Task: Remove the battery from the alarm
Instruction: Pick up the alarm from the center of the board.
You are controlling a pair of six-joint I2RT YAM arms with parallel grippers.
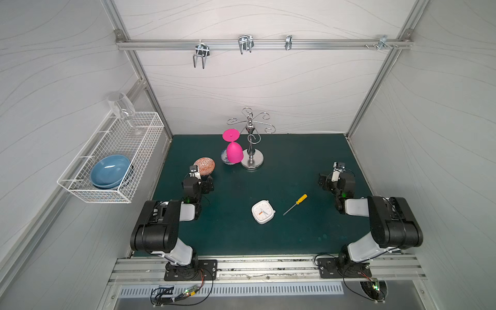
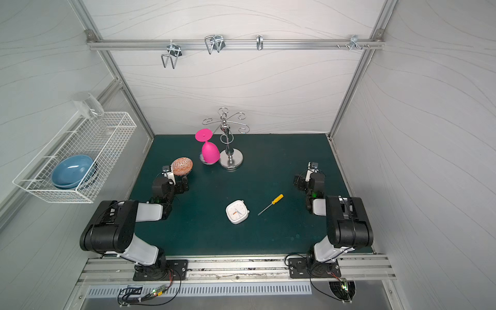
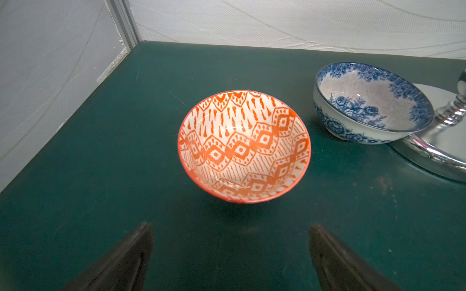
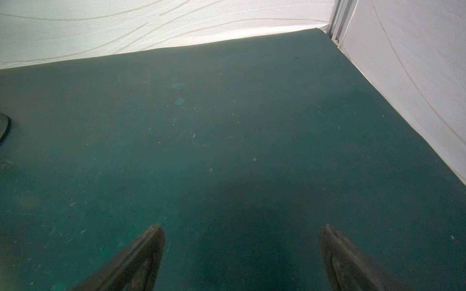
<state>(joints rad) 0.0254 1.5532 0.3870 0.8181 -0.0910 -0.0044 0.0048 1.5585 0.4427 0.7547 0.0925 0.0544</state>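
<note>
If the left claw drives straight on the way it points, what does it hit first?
Probably the orange-patterned bowl, centred ahead of the open left claw; the blue floral bowl sits off that line. Height is unclear.

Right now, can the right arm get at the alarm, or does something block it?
Probably yes. The alarm lies uncovered, dial up. Only the screwdriver lies flat near the way, and the open right pincer could pass above it.

No legible text, alarm point(image 1: 263, 211) dial — markings too small
</note>
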